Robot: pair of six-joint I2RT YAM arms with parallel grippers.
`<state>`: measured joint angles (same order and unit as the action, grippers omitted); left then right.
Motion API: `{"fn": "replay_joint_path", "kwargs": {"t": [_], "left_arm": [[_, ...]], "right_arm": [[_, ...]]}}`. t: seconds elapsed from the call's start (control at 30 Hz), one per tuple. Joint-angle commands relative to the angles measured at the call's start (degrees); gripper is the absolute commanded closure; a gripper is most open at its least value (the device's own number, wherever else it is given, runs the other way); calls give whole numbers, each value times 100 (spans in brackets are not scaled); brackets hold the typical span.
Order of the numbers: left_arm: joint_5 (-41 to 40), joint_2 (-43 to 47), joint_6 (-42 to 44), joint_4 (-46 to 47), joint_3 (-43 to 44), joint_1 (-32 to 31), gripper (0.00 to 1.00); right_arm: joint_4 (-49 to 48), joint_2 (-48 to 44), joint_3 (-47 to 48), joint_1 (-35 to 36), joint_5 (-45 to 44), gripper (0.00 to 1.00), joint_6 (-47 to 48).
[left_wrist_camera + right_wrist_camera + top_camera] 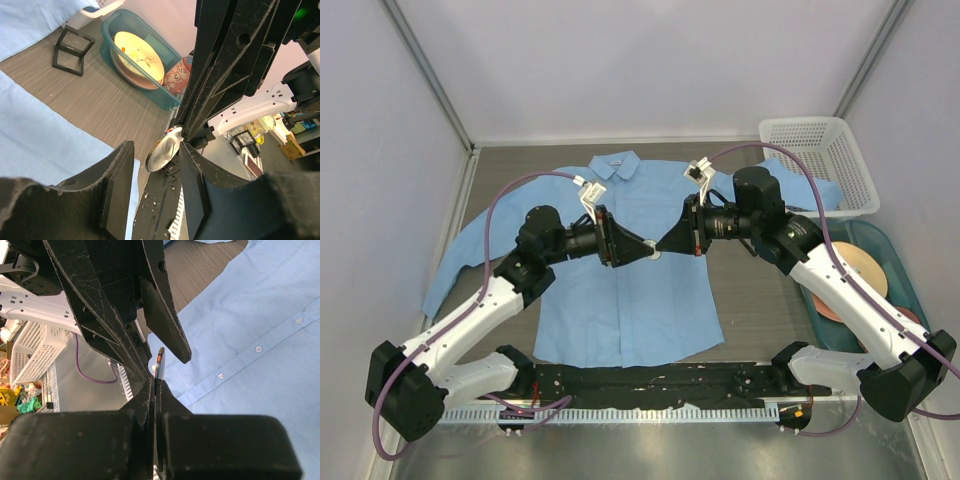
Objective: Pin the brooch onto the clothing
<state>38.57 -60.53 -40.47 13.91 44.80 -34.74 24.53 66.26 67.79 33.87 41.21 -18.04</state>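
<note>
The light blue shirt (pixel 620 290) lies flat, collar at the far side; it also shows in the left wrist view (pixel 40 145) and the right wrist view (pixel 260 340). Both grippers meet tip to tip above the shirt's front, to the right of the button placket. My right gripper (pixel 665 246) (pixel 156 385) is shut on the brooch (pixel 159 359), seen edge-on with an orange rim. My left gripper (pixel 640 247) (pixel 155 170) is open, its jaws on either side of the brooch (pixel 164 150), whose silvery back faces the left wrist camera. In the top view the brooch (pixel 653 253) is a tiny speck between the tips.
A white mesh basket (pixel 815 160) stands at the back right. A teal bin (pixel 910 290) (pixel 107 30) with plates sits on the right. A small black square case (pixel 72 47) lies on the table near the bin. A black strip (pixel 650 380) runs along the front edge.
</note>
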Motion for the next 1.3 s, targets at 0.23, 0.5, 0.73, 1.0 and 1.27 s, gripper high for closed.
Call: {"fn": "replay_joint_path", "kwargs": {"t": [0.23, 0.5, 0.73, 1.0, 1.27], "left_arm": [[-209, 15, 144, -81, 223, -24, 69], [-166, 50, -39, -47, 117, 38, 74], [194, 138, -172, 278, -23, 108, 53], [994, 647, 907, -70, -33, 362, 40], [837, 1299, 4106, -1917, 441, 407, 53]], "right_arm": [[-239, -52, 6, 32, -52, 99, -68], [-195, -139, -3, 32, -96, 99, 29], [-90, -148, 33, 32, -175, 99, 239], [78, -332, 121, 32, 18, 99, 1074], [491, -596, 217, 417, 142, 99, 2550]]}}
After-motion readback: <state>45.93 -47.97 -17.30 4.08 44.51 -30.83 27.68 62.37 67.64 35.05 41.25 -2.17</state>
